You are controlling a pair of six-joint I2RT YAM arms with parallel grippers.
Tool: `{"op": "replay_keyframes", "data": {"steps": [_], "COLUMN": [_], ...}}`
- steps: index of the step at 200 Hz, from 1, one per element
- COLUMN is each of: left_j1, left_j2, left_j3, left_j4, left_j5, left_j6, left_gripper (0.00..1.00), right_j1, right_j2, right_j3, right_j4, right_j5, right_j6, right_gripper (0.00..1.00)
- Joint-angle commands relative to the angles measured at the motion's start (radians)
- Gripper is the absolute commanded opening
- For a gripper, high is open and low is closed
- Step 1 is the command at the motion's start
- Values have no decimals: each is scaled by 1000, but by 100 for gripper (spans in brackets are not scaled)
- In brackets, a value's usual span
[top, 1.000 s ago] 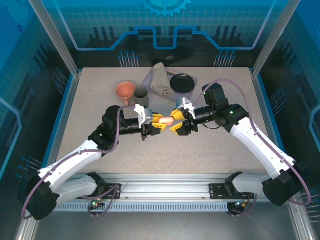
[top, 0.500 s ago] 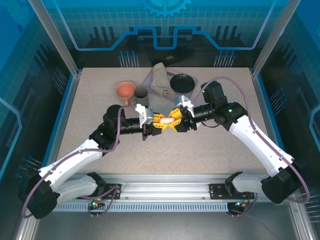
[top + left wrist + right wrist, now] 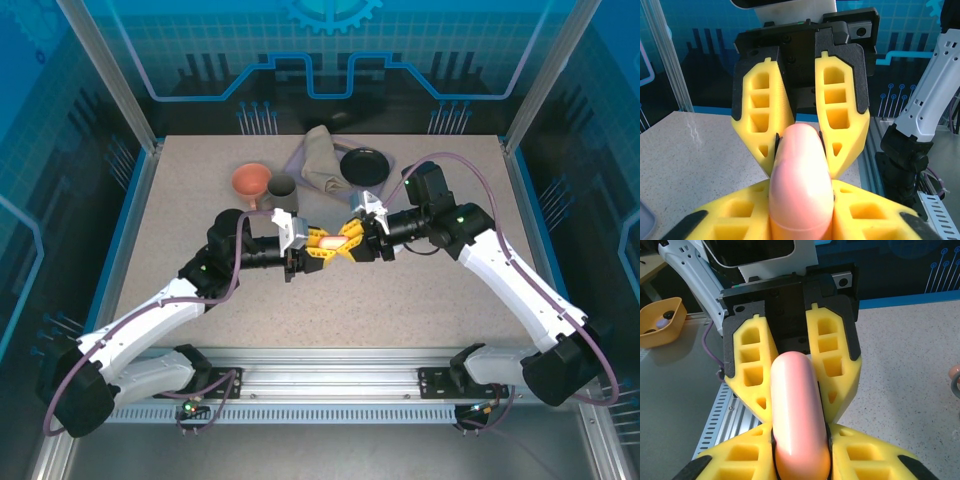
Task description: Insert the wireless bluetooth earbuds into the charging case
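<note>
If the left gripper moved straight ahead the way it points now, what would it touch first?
Probably the right gripper, which faces it head-on. The case sits between both, so the left gripper would push it into that gripper.

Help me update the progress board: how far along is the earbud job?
Done: the pink case is up off the table. In hand: the left claw and right claw grip it from opposite ends. To do: the case looks closed, so opening and filling it seem to remain.
</note>
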Motion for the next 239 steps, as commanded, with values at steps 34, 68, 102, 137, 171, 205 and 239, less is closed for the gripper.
{"op": "replay_keyframes", "data": {"steps": [34, 68, 102, 137, 171, 205, 239], "left_j1": [-7, -5, -6, -6, -5, -6, -5], "left_j2": [-36, -102, -198, -267, -277, -276, -276], "left_j3": [11, -19, -37, -51, -50, -50, -55], "left_j4": [-43, -93, -143, -145, -157, -164, -168], "left_j5": [-60, -110, -207, -349, -379, -388, -387], "left_j6": [51, 76, 99, 94, 95, 94, 93], "left_gripper": [55, 73, 82, 98, 99, 99, 99], "right_j1": [-38, -58, -66, -59, -46, -42, -41], "right_j2": [-11, -2, 69, 188, 309, 464, 578], "right_j3": [-18, -56, -90, -149, -195, -157, -115], "right_j4": [-39, -49, -46, 41, 133, 110, 95], "right_j5": [-9, 47, 133, 147, 188, 199, 230], "right_j6": [47, 83, 182, 337, 434, 454, 479], "right_gripper": [19, 18, 18, 16, 15, 14, 14]}}
